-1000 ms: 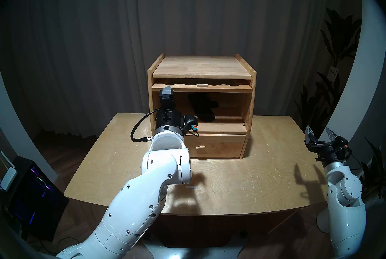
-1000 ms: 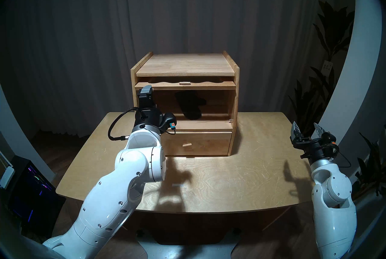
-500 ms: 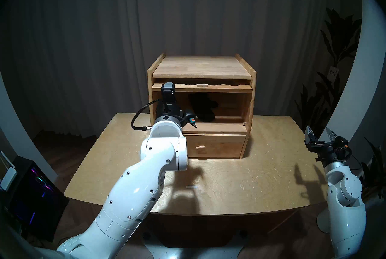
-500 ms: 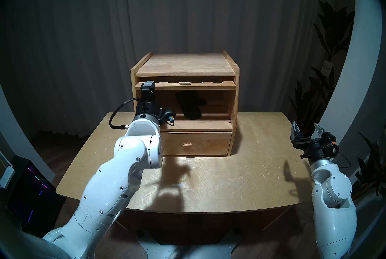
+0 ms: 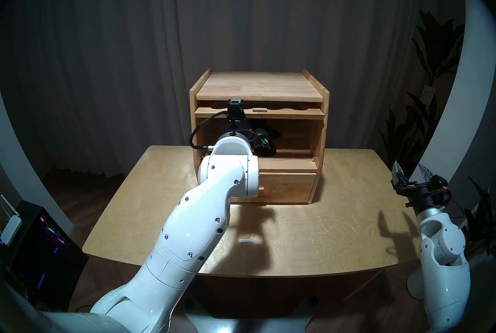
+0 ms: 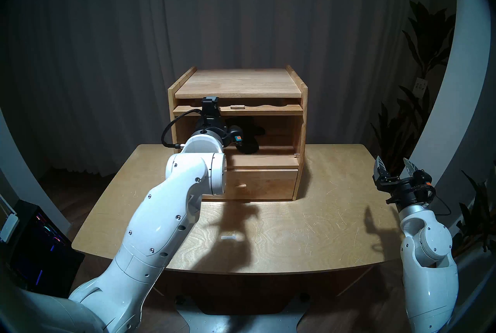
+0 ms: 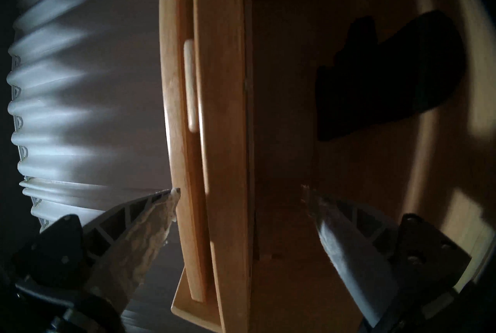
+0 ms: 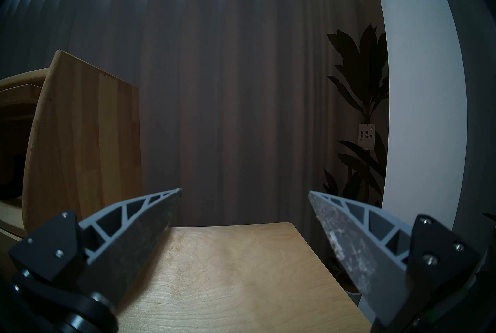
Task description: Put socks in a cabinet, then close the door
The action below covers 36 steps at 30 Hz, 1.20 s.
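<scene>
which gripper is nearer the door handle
Left. The left gripper is up at the raised door, just left of its handle, fingers straddling the door edge. The right gripper hangs open off the table's right side, far from the cabinet.

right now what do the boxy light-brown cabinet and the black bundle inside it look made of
Boxy light-brown cabinet: apparently solid wood with a smooth satin finish, showing grain and joined strips. Black floppy sock bundle: soft matte fabric by its limp shape; weave too dark to tell.
</scene>
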{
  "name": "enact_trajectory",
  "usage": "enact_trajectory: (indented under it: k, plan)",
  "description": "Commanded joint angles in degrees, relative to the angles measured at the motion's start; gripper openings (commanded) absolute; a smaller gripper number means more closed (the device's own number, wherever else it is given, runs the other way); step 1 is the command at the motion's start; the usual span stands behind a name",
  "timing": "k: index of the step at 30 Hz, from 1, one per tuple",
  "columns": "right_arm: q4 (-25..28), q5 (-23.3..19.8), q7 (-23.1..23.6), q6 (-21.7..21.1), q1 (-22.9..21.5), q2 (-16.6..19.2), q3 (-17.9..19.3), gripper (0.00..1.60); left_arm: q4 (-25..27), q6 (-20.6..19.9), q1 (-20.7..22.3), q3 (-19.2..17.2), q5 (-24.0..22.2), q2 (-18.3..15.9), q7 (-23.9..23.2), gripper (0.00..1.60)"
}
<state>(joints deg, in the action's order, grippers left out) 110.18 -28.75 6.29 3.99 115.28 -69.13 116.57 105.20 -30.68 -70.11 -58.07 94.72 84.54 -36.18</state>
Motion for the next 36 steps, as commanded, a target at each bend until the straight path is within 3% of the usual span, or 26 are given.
enact_trajectory:
  k: [1,9,12,14,16,18,21,24,36]
  plan:
    - [1.1,0.1,-0.1,0.6,-0.2,-0.1,0.3,1.6,-0.9,-1.3,4.6,-0.9,1.7,2.0,-0.3,0.79]
    - [1.1,0.1,-0.1,0.6,-0.2,-0.1,0.3,1.6,-2.3,-1.9,5.4,-1.8,2.4,1.9,-0.8,0.78]
    - [1.1,0.1,-0.1,0.6,-0.1,-0.1,0.3,1.6,-2.3,-2.1,5.1,-1.7,2.6,1.8,-0.7,0.59]
    - [1.2,0.1,-0.1,0.6,-0.1,-0.1,0.3,1.6,-2.4,-1.9,4.9,-1.5,2.6,1.7,-0.8,0.6]
    - [1.2,0.1,-0.1,0.6,-0.1,-0.1,0.3,1.6,-3.1,-2.0,5.2,-1.3,2.6,2.1,-0.6,0.8]
    - [1.1,0.1,-0.1,0.6,-0.1,-0.1,0.3,1.6,-3.9,-1.8,5.9,-1.2,2.4,2.6,-0.5,1.28]
    - [1.1,0.1,-0.1,0.6,-0.1,-0.1,0.3,1.6,-5.0,-1.4,6.9,-1.2,2.1,3.0,-0.4,1.32]
    - [1.1,0.1,-0.1,0.6,-0.2,-0.1,0.3,1.6,-6.2,-1.0,7.8,-1.5,1.7,3.2,-0.3,1.6]
    - [1.1,0.1,-0.1,0.5,-0.2,-0.1,0.2,1.6,-8.9,0.1,9.7,-3.2,1.2,3.4,0.4,1.39]
